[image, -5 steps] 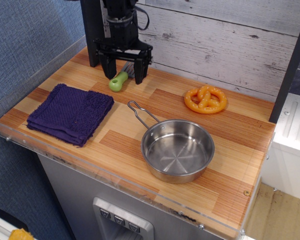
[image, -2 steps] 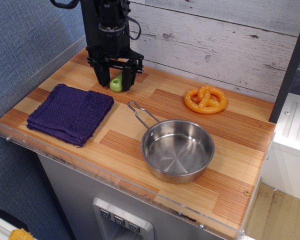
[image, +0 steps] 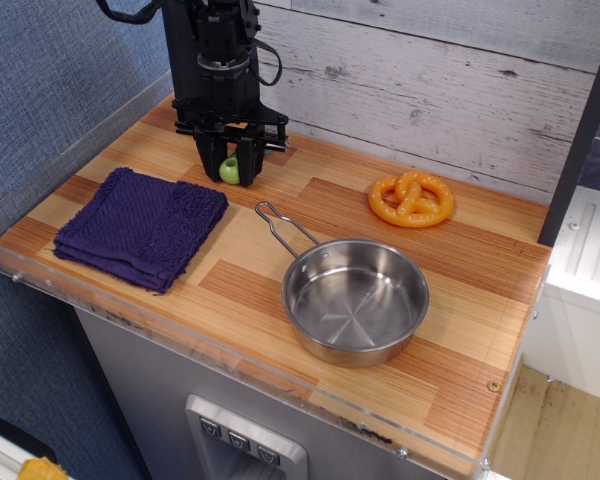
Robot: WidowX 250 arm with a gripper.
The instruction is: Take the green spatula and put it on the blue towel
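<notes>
The small green spatula with the chunky lime handle is now almost swallowed by the black claw: only a rounded bit of green shows between the two dark fingers, low at the back of the striped wooden desk, near the whitewashed plank wall. A second ago the fingers stood wide, with most of the handle lying in plain sight. Now they have drawn in and dropped, one on each side of the green, and the whole arm has slid a little to the left. Whether the fingers already press the handle I cannot tell from here; the grey blade is hidden behind them.

By my reading, that is the grasp being made, so the lift comes next and the carry has not begun. The folded dark navy-purple knitted towel lies bare, just in front and to the left, a short trip away. The shiny steel pan with the wire handle and the orange toy pretzel sit well apart on the other side, untouched.
</notes>
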